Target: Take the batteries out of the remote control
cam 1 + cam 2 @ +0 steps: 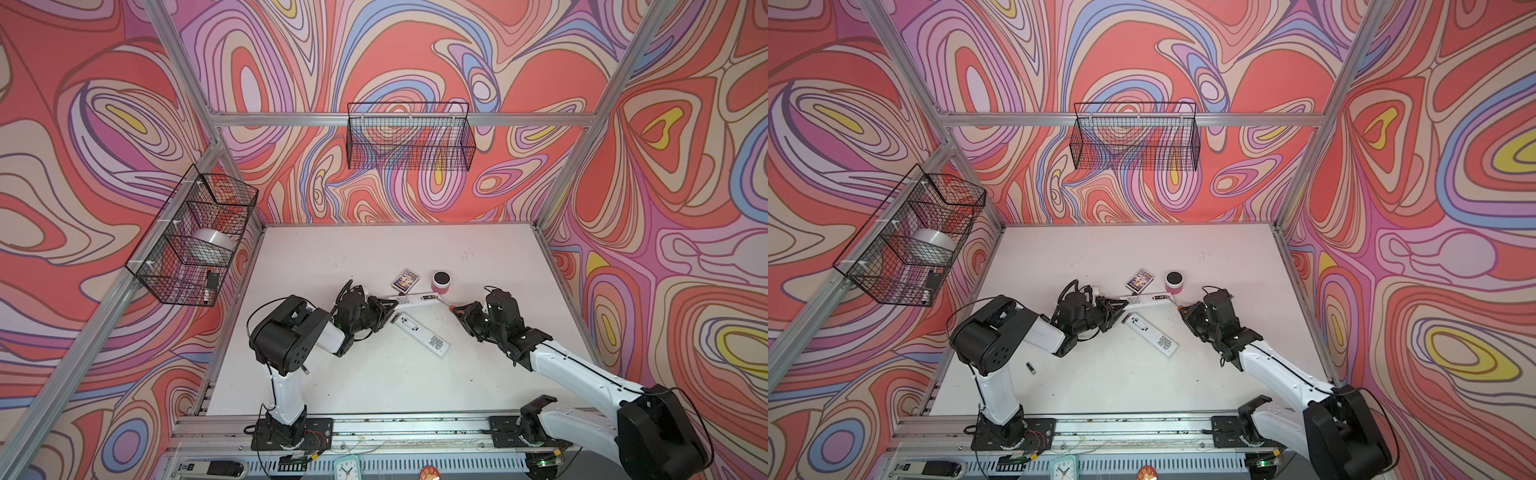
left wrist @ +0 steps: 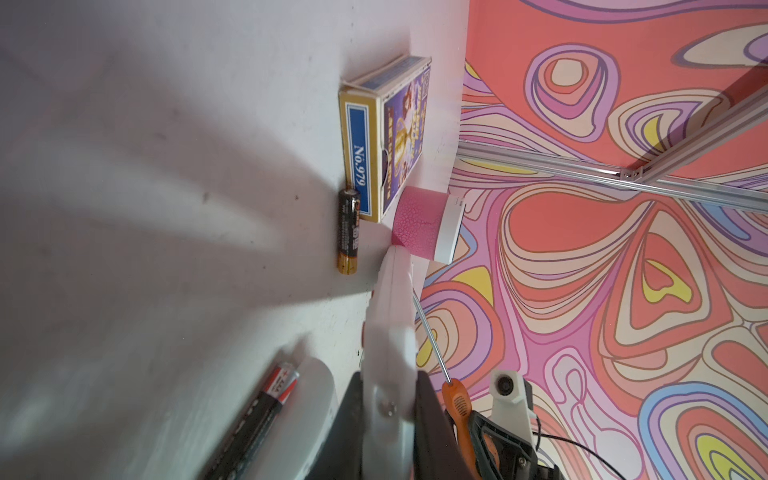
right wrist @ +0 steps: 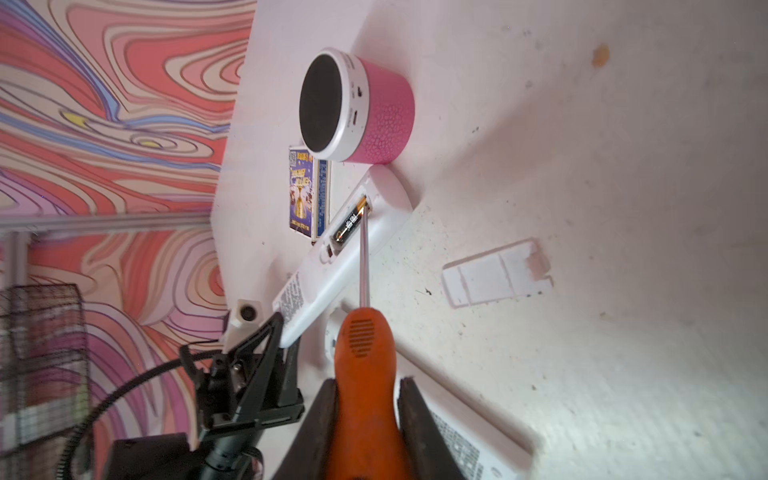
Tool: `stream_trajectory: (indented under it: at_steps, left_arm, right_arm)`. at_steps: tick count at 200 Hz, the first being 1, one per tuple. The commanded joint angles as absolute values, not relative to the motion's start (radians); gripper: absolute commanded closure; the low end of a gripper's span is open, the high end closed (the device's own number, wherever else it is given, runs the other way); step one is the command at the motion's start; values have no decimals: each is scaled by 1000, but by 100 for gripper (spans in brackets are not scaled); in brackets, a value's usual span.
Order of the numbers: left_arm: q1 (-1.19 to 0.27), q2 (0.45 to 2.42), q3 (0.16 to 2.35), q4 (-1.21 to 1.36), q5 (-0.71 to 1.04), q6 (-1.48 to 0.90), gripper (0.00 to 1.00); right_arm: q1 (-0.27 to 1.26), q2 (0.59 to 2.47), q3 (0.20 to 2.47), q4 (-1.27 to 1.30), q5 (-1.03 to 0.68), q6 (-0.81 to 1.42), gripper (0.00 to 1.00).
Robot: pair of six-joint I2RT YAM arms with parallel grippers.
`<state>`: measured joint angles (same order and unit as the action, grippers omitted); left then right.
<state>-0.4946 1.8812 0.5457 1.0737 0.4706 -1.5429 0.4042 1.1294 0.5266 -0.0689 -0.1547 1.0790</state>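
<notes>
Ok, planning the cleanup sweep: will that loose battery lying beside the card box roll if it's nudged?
Probably yes: the battery is a smooth cylinder lying on its side on the flat table. Toward the card box it should stop quickly, since the box sits right beside one end. Its glossy wrap likely makes it slippery to pinch.

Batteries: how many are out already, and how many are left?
Done: three batteries lie loose on the table, one by the card box, one near the left arm, one by the other remote. In hand: the left gripper holds a remote while the right gripper's screwdriver pokes at its battery. Left: that one.
</notes>
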Motion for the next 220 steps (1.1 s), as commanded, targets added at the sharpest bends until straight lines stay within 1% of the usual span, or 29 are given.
stream_trajectory:
  at_steps: [1, 31, 50, 70, 130, 131, 132, 133, 134, 135, 136, 138, 144, 169, 196, 220]
  left_arm:
    - [-502, 1913, 528, 1046, 504, -1552, 100]
    - [-501, 1917, 533, 1045, 515, -1554, 100]
    - [-502, 1920, 542, 1055, 537, -1540, 100]
    - [-500, 1915, 563, 1011, 592, -1508, 100]
    - [-495, 1818, 583, 816, 653, -1373, 100]
    - [-495, 1818, 583, 814, 656, -1372, 89]
    - [-495, 1818, 584, 812, 657, -1371, 64]
    - [-496, 1818, 584, 810, 658, -1370, 33]
    - [-497, 1818, 584, 810, 660, -1368, 20]
    - [-497, 1818, 586, 810, 662, -1367, 10]
    - [-496, 1817, 587, 810, 664, -1367, 5]
    - [-496, 1817, 587, 810, 667, -1365, 1]
    - [-495, 1819, 588, 810, 676, -1363, 0]
    - [-495, 1813, 577, 803, 683, -1363, 0]
    - [-494, 1798, 580, 748, 683, -1331, 0]
    - [-495, 1804, 613, 693, 720, -1290, 0]
  right_arm:
    - [404, 1128, 567, -279, -128, 813, 96]
    - [403, 1097, 596, -331, -114, 707, 96]
    - [404, 1080, 611, -363, -126, 684, 96]
    - [403, 1083, 635, -411, -152, 681, 95]
    - [403, 1063, 620, -451, -150, 722, 95]
    - [403, 1063, 621, -450, -149, 723, 95]
    - [402, 1063, 620, -451, -149, 723, 95]
    - [403, 1064, 621, -451, -148, 723, 95]
    - [403, 1065, 621, -451, -148, 723, 95]
    - [403, 1064, 620, -451, -148, 724, 95]
    - [403, 1065, 621, -451, -149, 725, 95]
    - [403, 1066, 620, -450, -149, 725, 95]
    - [403, 1067, 621, -450, -147, 726, 95]
    - [403, 1090, 627, -444, -157, 731, 95]
    - [403, 1094, 621, -420, -175, 750, 95]
    - [403, 1097, 599, -375, -200, 781, 95]
